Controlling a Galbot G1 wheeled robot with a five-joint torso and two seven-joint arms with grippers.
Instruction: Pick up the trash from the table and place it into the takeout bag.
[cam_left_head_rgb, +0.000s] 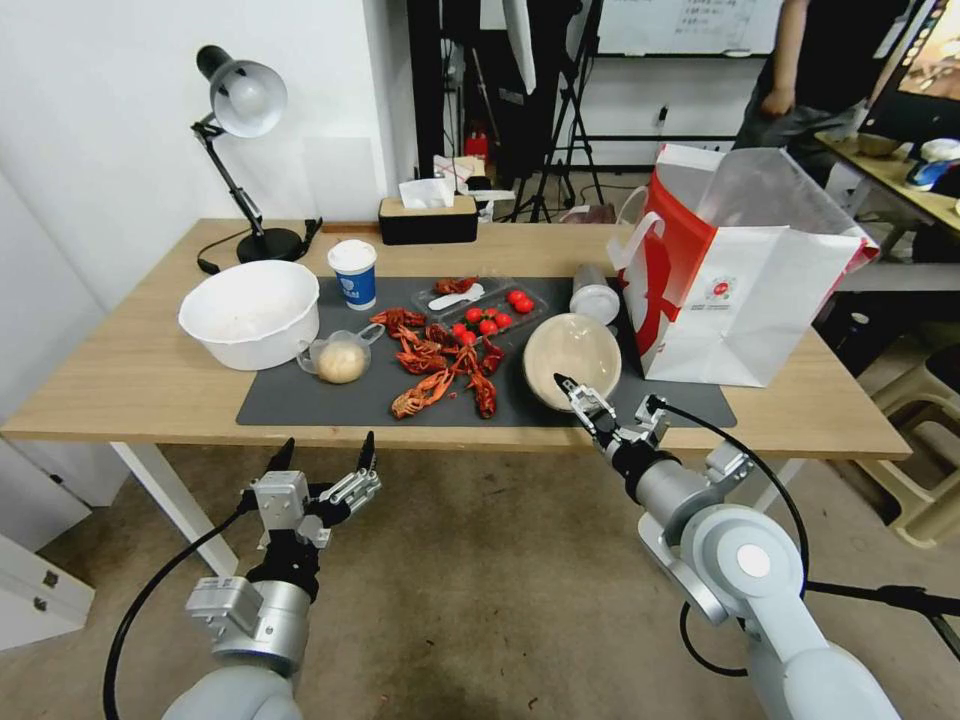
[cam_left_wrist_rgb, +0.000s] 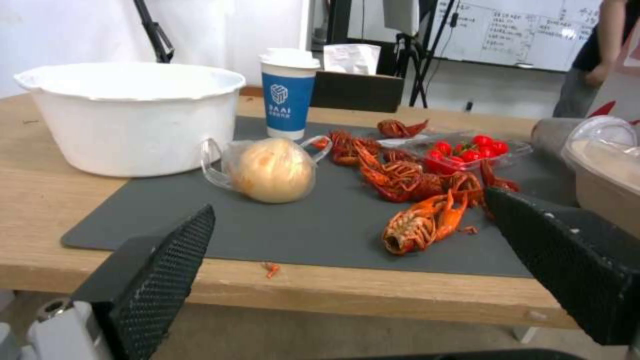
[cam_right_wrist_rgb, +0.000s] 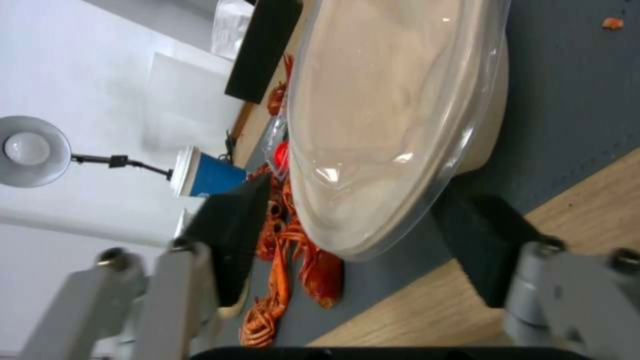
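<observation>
Beige shallow oval bowl (cam_left_head_rgb: 572, 360) under clear glossy lid, between spread right pincer (cam_left_head_rgb: 608, 399) fingers.

Matt grey mat (cam_left_head_rgb: 330, 400), light-wood table (cam_left_head_rgb: 130, 380)

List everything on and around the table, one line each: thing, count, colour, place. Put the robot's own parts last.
table: 1, light wood, across the scene.
mat: 1, dark grey, on the table.
takeout bag: 1, white and red, standing open at the mat's right end.
oval bowl: 1, beige, on the mat beside the bag.
clear cup: 1, white lid, lying behind the oval bowl.
paper cup: 1, blue and white, upright at the mat's back.
handled cup: 1, clear with beige ball, on the mat.
white basin: 1, table's left.
crayfish shells: a pile, red, mid-mat.
tomato tray: 1, clear, red tomatoes.
tissue box: 1, black, back edge.
desk lamp: 1, black, back left.
left gripper: open, before the table's front edge.
right gripper: open, around the oval bowl's near rim.
</observation>
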